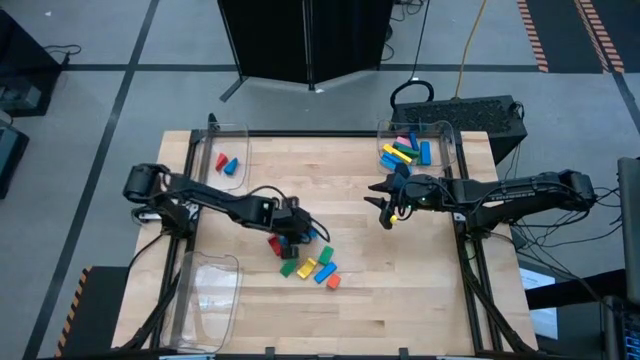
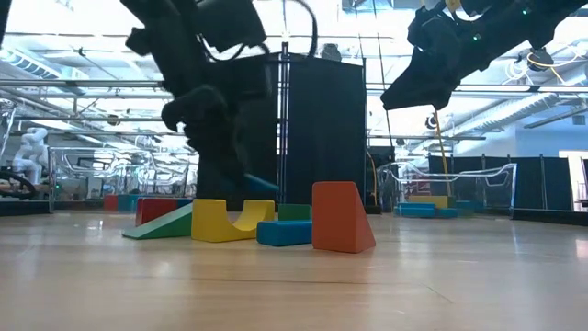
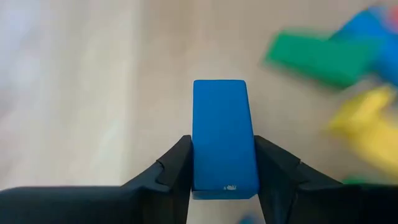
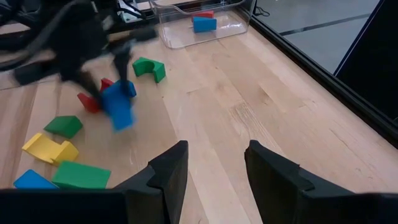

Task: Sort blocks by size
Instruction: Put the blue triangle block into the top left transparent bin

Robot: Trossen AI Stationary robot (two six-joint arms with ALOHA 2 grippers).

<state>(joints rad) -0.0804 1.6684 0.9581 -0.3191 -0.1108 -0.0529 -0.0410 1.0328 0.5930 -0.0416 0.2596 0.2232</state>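
Note:
My left gripper (image 3: 224, 180) is shut on a blue block (image 3: 222, 124) and holds it above a loose pile of blocks (image 1: 305, 262) at the table's middle. In the right wrist view the same blue block (image 4: 117, 107) hangs over the red, green, yellow and blue blocks, which lie on the wood. The low view shows a yellow arch (image 2: 230, 221), an orange wedge (image 2: 340, 216) and a green wedge (image 2: 167, 225) resting on the table. My right gripper (image 4: 214, 165) stands open over the right half of the table (image 1: 388, 208), with nothing between its fingers. My left gripper pinches the blue block's two long sides (image 3: 199, 163) between its two fingers (image 3: 175, 169), at one end of the block. The rest of the block sticks out past the fingertips. It comes from above, slanting down. The block (image 4: 117, 107) hangs tilted, clear of the table.
A clear bin (image 1: 228, 160) at the far left holds a red and a blue block. Another clear bin (image 1: 415, 150) at the far right holds several blocks. A third clear bin (image 1: 210, 290) stands at the near left. Bare wood lies between the pile and my right gripper.

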